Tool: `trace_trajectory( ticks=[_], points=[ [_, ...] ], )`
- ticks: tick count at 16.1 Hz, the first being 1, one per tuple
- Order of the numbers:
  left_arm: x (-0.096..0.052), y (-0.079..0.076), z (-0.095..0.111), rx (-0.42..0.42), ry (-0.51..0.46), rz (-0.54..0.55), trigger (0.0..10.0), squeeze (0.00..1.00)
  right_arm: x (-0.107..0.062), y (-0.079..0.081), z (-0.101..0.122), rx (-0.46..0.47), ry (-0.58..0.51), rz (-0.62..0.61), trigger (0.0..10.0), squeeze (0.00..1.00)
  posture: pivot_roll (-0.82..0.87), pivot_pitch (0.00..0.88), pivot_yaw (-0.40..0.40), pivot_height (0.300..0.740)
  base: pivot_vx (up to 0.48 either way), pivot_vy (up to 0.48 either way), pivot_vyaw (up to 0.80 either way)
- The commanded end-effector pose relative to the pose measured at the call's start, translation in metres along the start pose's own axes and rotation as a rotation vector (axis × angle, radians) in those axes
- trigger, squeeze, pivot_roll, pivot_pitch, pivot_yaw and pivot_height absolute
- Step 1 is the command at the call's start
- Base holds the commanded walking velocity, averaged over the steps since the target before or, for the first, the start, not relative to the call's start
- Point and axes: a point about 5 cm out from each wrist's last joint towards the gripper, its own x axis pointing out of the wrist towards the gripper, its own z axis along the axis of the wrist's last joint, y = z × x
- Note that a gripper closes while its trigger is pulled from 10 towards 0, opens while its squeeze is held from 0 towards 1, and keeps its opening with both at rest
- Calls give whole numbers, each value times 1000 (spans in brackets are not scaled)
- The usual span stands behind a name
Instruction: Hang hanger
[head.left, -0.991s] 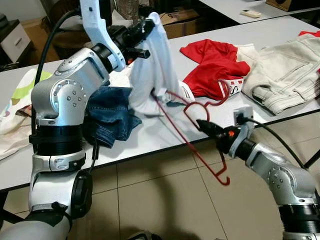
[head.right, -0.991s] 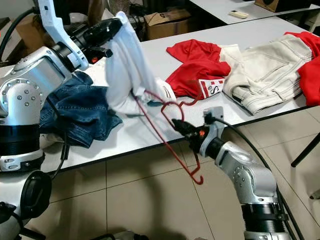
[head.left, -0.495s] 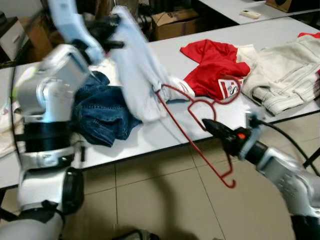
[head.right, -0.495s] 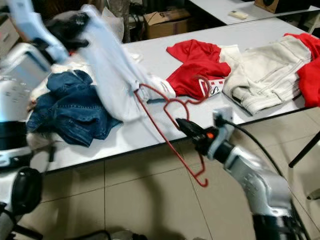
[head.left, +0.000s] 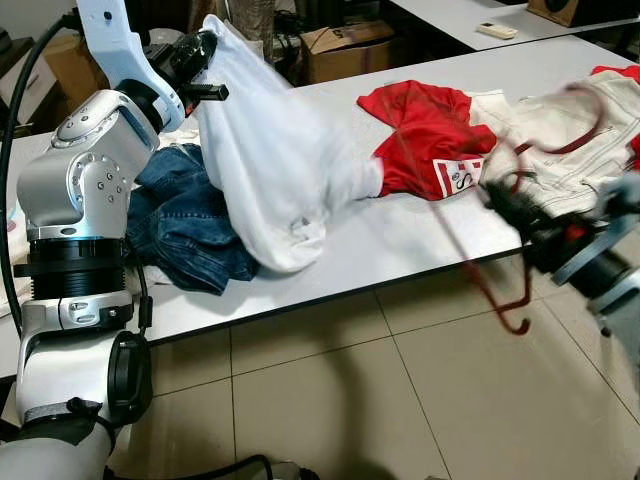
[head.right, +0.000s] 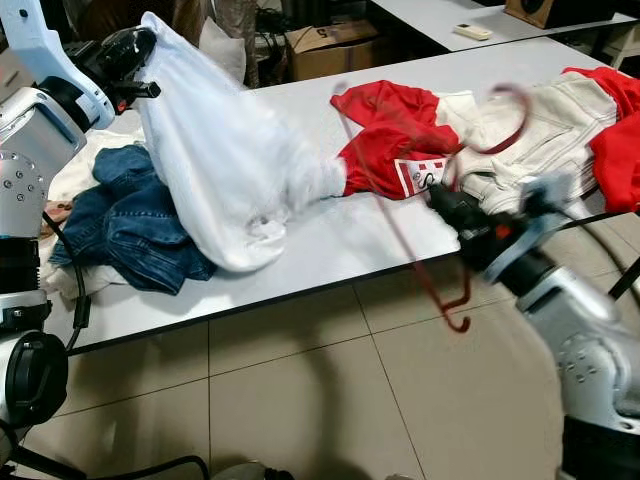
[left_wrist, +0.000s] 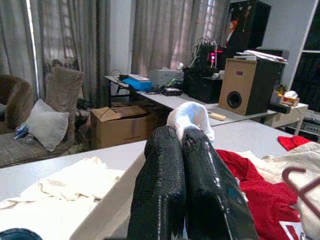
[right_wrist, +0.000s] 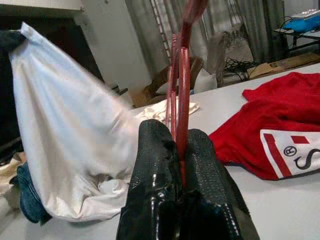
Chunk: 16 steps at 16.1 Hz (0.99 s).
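While your left end effector (head.left: 200, 45) is raised over the far left of the worktop (head.left: 400, 235), its two black fingers (left_wrist: 160, 200) are pressed together on the top of a white garment (head.left: 270, 170). You can see a white knob of that cloth poking out just past the fingertips in the left wrist view. The garment hangs from the pinch and drapes down to the worktop, with its lower part resting on the surface. Just behind and left of it lie blue jeans (head.left: 185, 225), bunched against the robot's left arm.

Moving right, a red shirt (head.left: 430, 125) with a white printed patch lies on the worktop, touching the trailing edge of the white garment. Beside it, further right, lies a cream garment (head.left: 560, 130), and another red cloth (head.right: 615, 130) sits at the far right edge.

At the right, your right end effector (head.left: 510, 205) is at the front edge of the worktop, its fingers (right_wrist: 150, 165) clamped on the red hanger (head.left: 500, 255). The hanger is blurred; its wire runs between the fingertips, one end curls above the cream garment and the other hangs below the worktop edge over the tiled floor (head.left: 330, 400). The hanger is apart from the white garment.
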Motion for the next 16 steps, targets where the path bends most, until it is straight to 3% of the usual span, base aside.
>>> trace_trajectory(
  ticks=[1,4,6,8,9,10,11,12,13,14,16],
  points=[
    [-1,-1,3,22,-9,-13,0,0,3,5,8,-11,-21,33,10000,0,-144,0,138,740,0,0,0],
    [-5,-5,0,39,11,-68,0,0,3,4,20,-23,-42,42,10000,0,-138,0,126,740,0,0,0],
    [-6,-2,-7,23,30,-53,0,0,-2,8,15,-19,12,87,10000,0,-131,0,118,740,0,0,0],
    [-6,22,-32,-62,59,145,0,0,-12,20,-10,1,154,161,10000,0,-127,0,119,740,0,0,0],
    [-10,41,-45,-115,59,309,0,0,-15,25,-18,15,186,178,10000,0,-126,0,122,740,0,0,0],
    [-14,52,-54,-140,70,402,0,0,-16,27,-21,23,193,178,10000,0,-126,0,123,740,0,0,0],
    [-29,77,-89,-95,190,564,10000,0,-16,29,-29,48,194,156,10000,0,-127,0,130,740,0,0,0],
    [-31,79,-96,-91,218,564,10000,0,-16,30,-30,50,196,153,10000,0,-129,0,132,740,0,0,0],
    [-37,82,-111,20,317,524,10000,1000,-16,33,-35,55,210,150,10000,0,-136,0,141,740,0,0,0],
    [-42,88,-113,141,369,507,10000,1000,-19,37,-40,51,231,154,10000,0,-139,0,146,740,0,0,0],
    [-43,95,-102,232,359,489,10000,1000,-24,38,-44,46,258,151,10000,0,-143,0,147,740,0,0,0]
  ],
)
